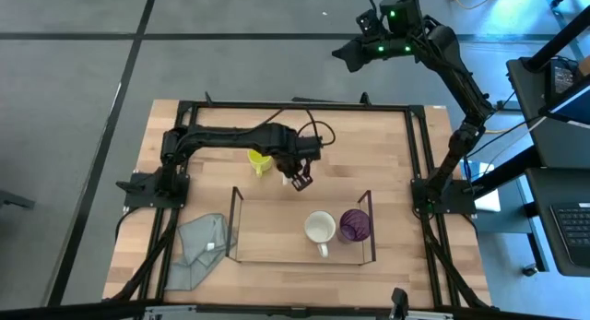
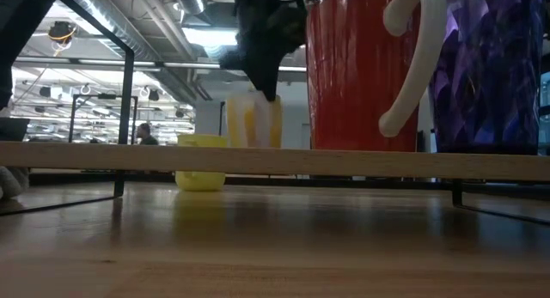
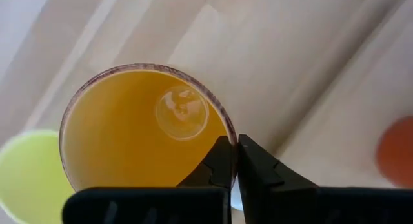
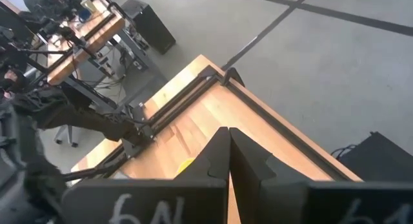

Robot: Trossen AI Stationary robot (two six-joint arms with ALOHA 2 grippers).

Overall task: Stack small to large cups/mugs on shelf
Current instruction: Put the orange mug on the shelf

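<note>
My left gripper (image 1: pixel 300 180) hangs just beyond the far wall of the shelf (image 1: pixel 236 230) and is shut on the orange cup (image 3: pixel 145 130). In the low view the orange cup (image 2: pixel 253 122) hangs under the dark fingers. The yellow mug (image 1: pixel 261 160) stands on its base on the table, left of that gripper. Inside the shelf's right end stand the white mug (image 1: pixel 320 230), red outside with a white handle (image 2: pixel 412 66), and the purple tumbler (image 1: pixel 354 225). My right gripper (image 4: pixel 229 137) is shut on nothing, raised high beyond the table's far edge, near its middle. My left gripper pinches the orange cup's wall at the rim (image 3: pixel 226 128), one finger (image 3: pixel 218 161) inside the cup and one finger (image 3: pixel 257 164) outside. The fingers come from above, pointing down. The cup hangs upright, mouth up, below them and clear of the table.
A crumpled grey cloth (image 1: pixel 203 251) lies on the table left of the shelf. The shelf's left half holds nothing. Black frame rails (image 1: pixel 295 108) run along the table's edges. The shelf's near bottom edge (image 2: pixel 275 159) crosses the low view.
</note>
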